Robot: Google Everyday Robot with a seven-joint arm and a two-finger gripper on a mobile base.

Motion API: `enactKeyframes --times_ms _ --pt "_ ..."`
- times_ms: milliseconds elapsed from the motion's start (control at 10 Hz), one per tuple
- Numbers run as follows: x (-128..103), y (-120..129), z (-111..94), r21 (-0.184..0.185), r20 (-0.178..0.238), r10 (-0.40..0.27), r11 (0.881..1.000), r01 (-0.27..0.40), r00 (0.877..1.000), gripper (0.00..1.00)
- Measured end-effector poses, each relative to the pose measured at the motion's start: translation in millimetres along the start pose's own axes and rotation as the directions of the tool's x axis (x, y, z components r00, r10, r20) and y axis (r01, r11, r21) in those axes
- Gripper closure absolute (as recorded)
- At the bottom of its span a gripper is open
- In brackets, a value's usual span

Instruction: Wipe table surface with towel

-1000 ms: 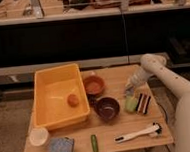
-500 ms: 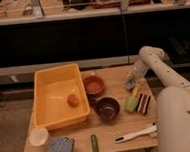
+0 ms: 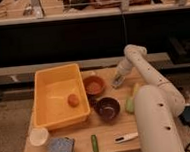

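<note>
The towel (image 3: 61, 145) is a grey-blue folded cloth lying at the front left of the wooden table (image 3: 113, 126). My gripper (image 3: 118, 81) hangs low over the back middle of the table, just right of the orange bowl (image 3: 94, 84) and far from the towel. My white arm (image 3: 154, 110) runs from the gripper down the right side of the view and hides the table's right part.
A yellow tub (image 3: 46, 112) holding an orange ball (image 3: 73, 99) fills the table's left. A dark bowl (image 3: 107, 108) sits in the middle and a white cup (image 3: 38, 136) at the front left. A green stick (image 3: 94, 147), a white brush (image 3: 125, 137) and a green spatula (image 3: 130, 104) lie nearby.
The arm has swung in over the table's right side and now covers the striped block and part of the brush. The gripper has shifted a little left toward the orange bowl.
</note>
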Motion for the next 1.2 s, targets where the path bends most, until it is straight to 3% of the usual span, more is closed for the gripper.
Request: enactKeyframes --times_ms 300,400,600,900,1100,1200 --pt "-50.3 -7.8 5.0 0.032 0.042 -0.099 0.995 0.098 0.994 0.96" --pt "-85.9 7.1 0.6 0.030 0.060 -0.142 0.990 0.141 0.988 0.96" --pt "-110.2 34.9 -8.2 0.021 0.069 -0.143 0.990 0.142 0.987 0.96" --pt "-99.2 83.6 -32.2 0.016 0.034 -0.077 0.997 0.076 0.996 0.96" --pt "-69.5 106.2 -48.5 0.016 -0.002 -0.021 1.000 0.021 1.000 0.96" --pt "-49.7 106.1 -53.4 0.019 -0.019 -0.003 1.000 0.003 1.000 0.96"
